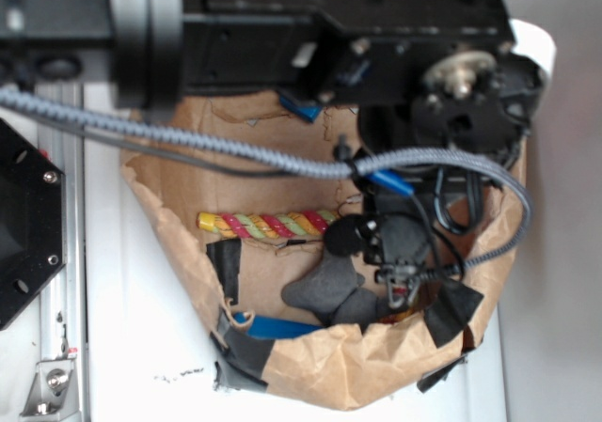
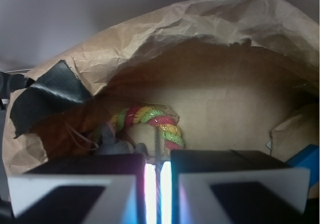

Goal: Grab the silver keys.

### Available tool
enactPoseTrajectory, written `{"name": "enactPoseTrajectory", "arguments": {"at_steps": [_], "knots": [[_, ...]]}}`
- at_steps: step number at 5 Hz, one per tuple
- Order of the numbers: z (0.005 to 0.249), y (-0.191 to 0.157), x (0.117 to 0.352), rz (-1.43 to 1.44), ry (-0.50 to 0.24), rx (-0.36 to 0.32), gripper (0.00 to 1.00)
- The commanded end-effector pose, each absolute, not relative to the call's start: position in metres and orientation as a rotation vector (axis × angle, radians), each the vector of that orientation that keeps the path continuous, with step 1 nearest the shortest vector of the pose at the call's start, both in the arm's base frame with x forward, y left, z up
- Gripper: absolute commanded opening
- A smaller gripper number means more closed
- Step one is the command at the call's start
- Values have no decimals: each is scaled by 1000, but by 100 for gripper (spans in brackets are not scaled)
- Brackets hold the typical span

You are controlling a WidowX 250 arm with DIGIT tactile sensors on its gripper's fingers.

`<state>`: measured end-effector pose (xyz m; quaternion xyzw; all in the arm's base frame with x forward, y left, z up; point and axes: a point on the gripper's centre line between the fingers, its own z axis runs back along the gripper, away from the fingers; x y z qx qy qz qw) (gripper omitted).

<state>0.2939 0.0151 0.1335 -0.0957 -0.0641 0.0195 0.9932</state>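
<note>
While the arm's black body fills the top of the exterior view, we look down past it into a brown paper-lined box [image 1: 169, 217] patched with black tape [image 1: 226, 264]. The end effector [image 1: 400, 276] hangs low inside the box at its right side, and much of what lies under it is masked by its dark housing and the grey braided cable [image 1: 235, 149] crossing in front.

We see a coloured rope [image 1: 268, 224] lying across the box floor, its right end disappearing behind the end effector. A blue block [image 1: 282, 327] shows only as a strip above the crumpled near wall.

From the wrist view, the two fingers [image 2: 85, 184] stand nearly together, with only a thin bright slit between them. Whether anything is pinched there we cannot tell.

Just beyond the left finger, a small greyish shape [image 2: 112, 143] sits against the curled rope; it may be the silver keys, but it is dim and half hidden, so we cannot be sure. In the exterior view we cannot find the keys at all.
</note>
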Motion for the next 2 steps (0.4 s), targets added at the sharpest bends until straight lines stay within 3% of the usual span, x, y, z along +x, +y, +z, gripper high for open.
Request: {"name": "enactPoseTrajectory", "arguments": {"at_steps": [1, 2], "knots": [[142, 23, 288, 68, -287, -142, 0], [126, 8, 288, 92, -334, -112, 0]]}}
